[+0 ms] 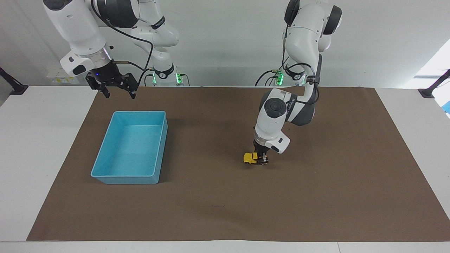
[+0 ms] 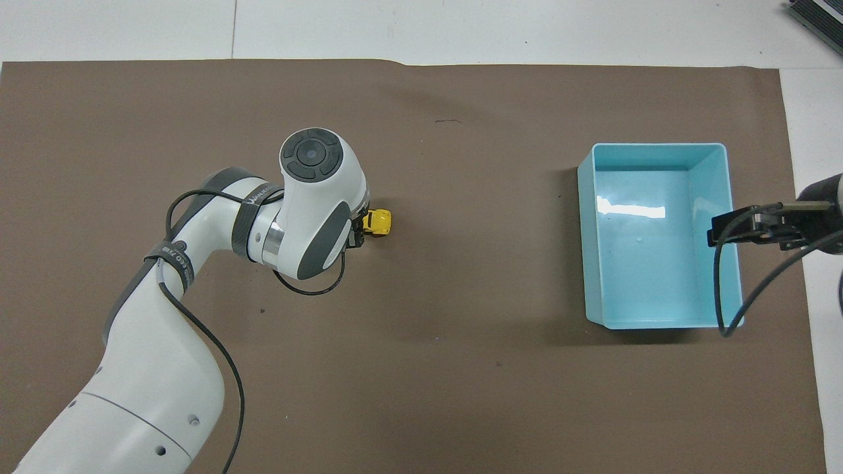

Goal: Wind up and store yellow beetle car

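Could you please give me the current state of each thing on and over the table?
yellow beetle car: upright on its wheels on the mat, about to be gripped at one end.
left tool: down at the mat, closing on the car.
right tool: open, empty, waiting over the mat's edge by the bin.
blue bin: upright on the mat, empty.
brown mat: lying flat.

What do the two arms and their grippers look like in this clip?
Both arms are glossy white with dark grey joint caps and black cables strapped alongside. The left gripper and right gripper are black; the right one shows a small blue light. Green lights glow at both bases.
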Action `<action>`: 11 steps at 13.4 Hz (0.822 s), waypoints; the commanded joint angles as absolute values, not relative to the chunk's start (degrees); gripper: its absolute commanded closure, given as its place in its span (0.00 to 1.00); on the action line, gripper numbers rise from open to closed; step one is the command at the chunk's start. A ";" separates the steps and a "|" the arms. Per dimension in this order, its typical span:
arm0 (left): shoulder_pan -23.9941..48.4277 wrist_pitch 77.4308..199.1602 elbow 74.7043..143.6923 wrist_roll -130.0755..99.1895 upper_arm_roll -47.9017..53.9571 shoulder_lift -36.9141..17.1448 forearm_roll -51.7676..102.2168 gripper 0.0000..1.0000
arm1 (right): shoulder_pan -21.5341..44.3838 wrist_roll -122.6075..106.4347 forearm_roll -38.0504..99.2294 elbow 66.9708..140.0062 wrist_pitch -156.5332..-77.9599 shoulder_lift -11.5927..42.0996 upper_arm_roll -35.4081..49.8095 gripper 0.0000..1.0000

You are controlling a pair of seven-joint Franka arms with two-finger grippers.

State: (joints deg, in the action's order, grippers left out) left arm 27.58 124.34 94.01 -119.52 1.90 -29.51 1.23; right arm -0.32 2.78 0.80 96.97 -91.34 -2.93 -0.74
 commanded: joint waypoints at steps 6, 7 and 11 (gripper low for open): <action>23.65 125.77 97.38 -116.89 1.49 -28.65 1.23 1.00 | -0.70 1.49 1.49 98.61 -92.64 -4.22 -0.70 0.00; 22.95 125.68 97.56 -116.89 1.49 -28.65 1.23 1.00 | -0.70 1.49 1.49 98.61 -92.72 -4.22 -0.70 0.00; 18.91 125.86 99.66 -114.89 1.41 -28.13 1.14 1.00 | -0.70 1.49 1.49 98.61 -92.64 -4.22 -0.70 0.00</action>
State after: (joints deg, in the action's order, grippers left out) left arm 21.15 123.53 96.83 -117.07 1.56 -27.55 1.47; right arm -0.32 2.78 0.80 96.97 -91.34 -2.93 -0.74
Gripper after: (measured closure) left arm 0.546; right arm 0.000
